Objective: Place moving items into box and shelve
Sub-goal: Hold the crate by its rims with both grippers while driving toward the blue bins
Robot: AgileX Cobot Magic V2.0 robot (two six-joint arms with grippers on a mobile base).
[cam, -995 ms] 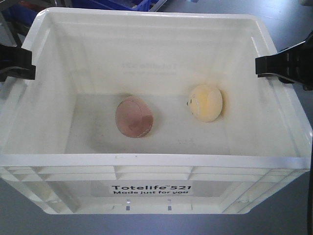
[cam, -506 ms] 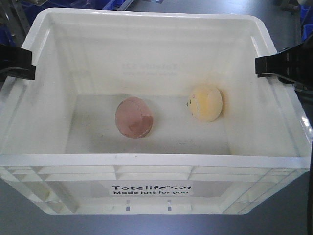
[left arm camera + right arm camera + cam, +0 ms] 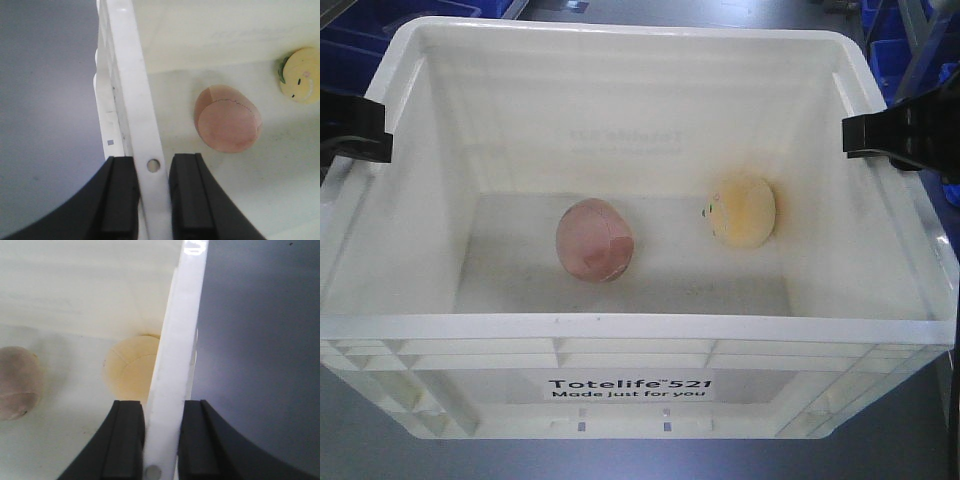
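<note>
The white box (image 3: 620, 328) fills the front view, with print on its near wall. Both moving items lie on its floor: a dull pink ball (image 3: 594, 240) left of centre and a pale yellow ball (image 3: 742, 211) to the right. My left gripper (image 3: 355, 132) is shut on the box's left rim (image 3: 132, 90), one finger on each side of it (image 3: 152, 165). My right gripper (image 3: 885, 135) clamps the right rim (image 3: 180, 330) in the same way (image 3: 162, 407). In the left wrist view the pink ball (image 3: 227, 119) and the yellow ball (image 3: 301, 75) lie inside the wall. The right wrist view shows the yellow ball (image 3: 131, 367) partly behind the rim.
Blue plastic bins stand behind the box at the upper left (image 3: 380, 30) and upper right (image 3: 910, 50). Grey floor (image 3: 350, 440) shows below and around the box.
The background behind the box has slid sideways, with blue bins now at both upper corners. The box stays fixed between both grippers. The balls have barely shifted.
</note>
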